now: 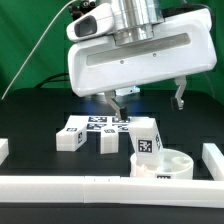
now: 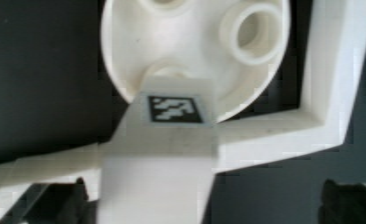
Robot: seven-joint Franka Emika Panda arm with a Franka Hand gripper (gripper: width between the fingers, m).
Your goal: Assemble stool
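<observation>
Exterior view first: my gripper (image 1: 149,100) is spread wide with nothing in it, hanging just above the upright leg (image 1: 148,138). That leg stands in the round seat (image 1: 172,168), which sits on the black table (image 1: 30,130) toward the exterior view's right, right behind the front rail (image 1: 90,185). Two more legs lie on the table off to the exterior view's left, one flat leg (image 1: 71,137) and another flat leg (image 1: 108,142). They're close together and well clear of my fingers.

Wrist view: I'm looking down along the upright leg (image 2: 159,165), with its tag (image 2: 176,108) facing me and its far end planted in the seat (image 2: 171,45), next to a round hole (image 2: 253,30). My fingertips (image 2: 45,205) are dark blurs on either side of the leg with gaps showing, so no pinch. A corner rail (image 2: 313,125) shows just past the seat.
</observation>
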